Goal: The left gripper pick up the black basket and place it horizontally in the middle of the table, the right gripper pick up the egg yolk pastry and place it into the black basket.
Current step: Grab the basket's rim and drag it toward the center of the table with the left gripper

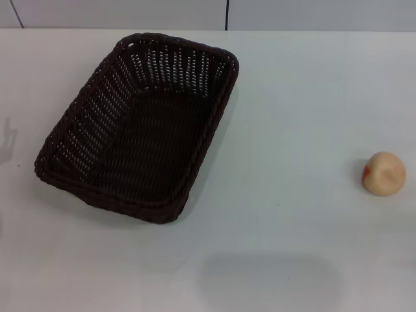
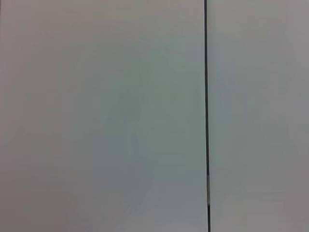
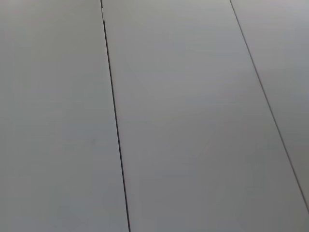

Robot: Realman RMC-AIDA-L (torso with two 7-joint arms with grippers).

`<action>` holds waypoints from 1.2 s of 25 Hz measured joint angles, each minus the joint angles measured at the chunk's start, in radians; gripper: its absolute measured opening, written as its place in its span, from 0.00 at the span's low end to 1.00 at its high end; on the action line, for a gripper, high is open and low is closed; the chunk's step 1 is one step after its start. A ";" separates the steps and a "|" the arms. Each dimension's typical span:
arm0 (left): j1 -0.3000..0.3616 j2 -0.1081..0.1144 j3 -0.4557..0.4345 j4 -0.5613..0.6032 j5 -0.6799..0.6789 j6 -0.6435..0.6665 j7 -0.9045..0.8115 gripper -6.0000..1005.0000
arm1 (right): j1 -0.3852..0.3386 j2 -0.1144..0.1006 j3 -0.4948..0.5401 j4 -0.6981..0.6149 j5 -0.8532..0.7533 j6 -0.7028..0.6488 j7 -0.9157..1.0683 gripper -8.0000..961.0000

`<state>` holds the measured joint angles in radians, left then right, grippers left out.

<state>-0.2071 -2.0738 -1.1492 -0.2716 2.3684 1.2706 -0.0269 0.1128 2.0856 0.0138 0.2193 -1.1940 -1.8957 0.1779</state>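
Note:
The black basket [image 1: 140, 123] is a dark woven wicker basket lying on the white table [image 1: 292, 130], left of the middle. Its long side runs slantwise from near left to far right, and it holds nothing. The egg yolk pastry [image 1: 383, 173] is a small pale tan bun with a reddish patch on its left side. It sits on the table at the far right, well apart from the basket. Neither gripper shows in any view. Both wrist views show only plain grey panels with dark seams.
A pale wall with a dark vertical seam [image 1: 227, 14] runs behind the table's far edge. A faint shadow lies on the table at the near middle [image 1: 266, 283].

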 joint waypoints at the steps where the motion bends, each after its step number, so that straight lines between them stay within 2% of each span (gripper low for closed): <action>1: 0.000 0.000 0.000 0.000 0.000 0.000 0.000 0.80 | 0.000 0.000 0.000 0.000 0.000 0.000 0.000 0.85; 12: -0.021 0.006 0.006 0.000 0.005 0.003 -0.010 0.80 | 0.018 -0.001 0.000 -0.001 -0.001 0.008 0.000 0.85; 14: -0.033 0.011 0.007 -0.001 0.007 -0.016 -0.018 0.79 | 0.021 -0.002 0.000 -0.001 -0.001 0.010 0.000 0.85; 18: -0.075 0.035 0.008 -0.001 0.019 -0.068 -0.064 0.79 | 0.022 -0.001 0.000 0.003 -0.001 0.012 0.000 0.85; 20: -0.111 0.067 0.002 -0.010 0.053 -0.116 -0.087 0.79 | 0.022 -0.001 -0.009 0.004 -0.001 0.012 -0.001 0.85; 21: -0.111 0.067 0.002 -0.010 0.053 -0.116 -0.087 0.79 | 0.022 -0.001 -0.009 0.004 -0.001 0.012 -0.001 0.85; 23: -0.124 0.095 -0.002 -0.048 0.063 -0.167 -0.093 0.79 | 0.021 -0.001 -0.020 0.005 -0.001 0.011 -0.001 0.85; 24: -0.127 0.118 -0.002 -0.088 0.068 -0.211 -0.093 0.79 | 0.021 -0.001 -0.024 0.006 -0.001 0.010 -0.001 0.85; 25: -0.128 0.165 -0.008 -0.182 0.100 -0.328 -0.085 0.79 | 0.019 0.000 -0.028 0.008 -0.001 0.009 -0.001 0.85; 26: -0.128 0.165 -0.008 -0.182 0.100 -0.328 -0.085 0.79 | 0.019 0.000 -0.028 0.008 -0.001 0.009 -0.001 0.85; 27: -0.128 0.183 -0.019 -0.227 0.120 -0.384 -0.082 0.79 | 0.018 0.000 -0.029 0.009 -0.001 0.009 -0.001 0.85; 29: -0.125 0.226 -0.058 -0.342 0.185 -0.553 -0.084 0.79 | 0.018 0.001 -0.033 0.010 -0.001 0.009 -0.001 0.85; 30: -0.104 0.269 -0.111 -0.502 0.278 -0.760 -0.119 0.79 | 0.018 0.001 -0.042 0.011 -0.002 0.010 -0.002 0.85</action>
<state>-0.3115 -1.8045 -1.2604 -0.7732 2.6465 0.5103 -0.1463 0.1306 2.0863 -0.0280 0.2304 -1.1957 -1.8855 0.1764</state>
